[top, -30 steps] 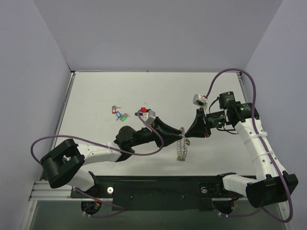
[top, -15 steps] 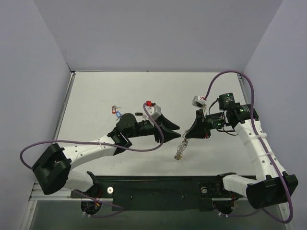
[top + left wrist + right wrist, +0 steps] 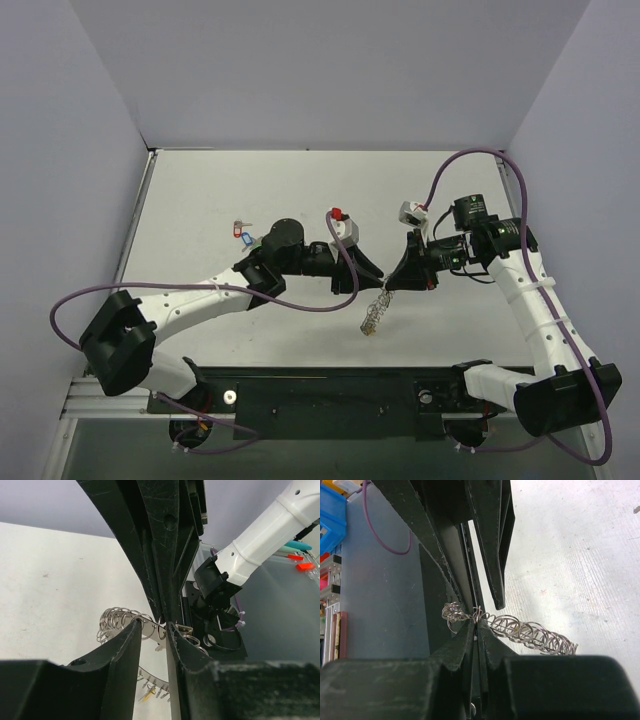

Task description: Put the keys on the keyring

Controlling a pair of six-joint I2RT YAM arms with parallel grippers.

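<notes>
**Left Gripper at the Keyring, Keys Still on the Table**

Top view. Finds the right gripper pinched shut on the upper end of the keyring, with the rest hanging toward the near edge. Places the left gripper just left of that pinch, almost tip to tip. Half a second ago stood already beside the ring; has barely moved since. Locates the keys on the table, far left beside the left arm, well apart from the ring. Notes a yellowish piece at the ring's lower end, too small to name.

Left wrist view. Shows the fingers narrowly parted with a strand of the ring in the gap. Cannot tell whether clamped or merely astride it. Shows no key there.

Right wrist view. Confirms jaws closed tight on one small ring, the coil trailing right.

Reads as a fresh attempt to steady or spread the ring, not threading. Leaves the table keys still to fetch.
</notes>
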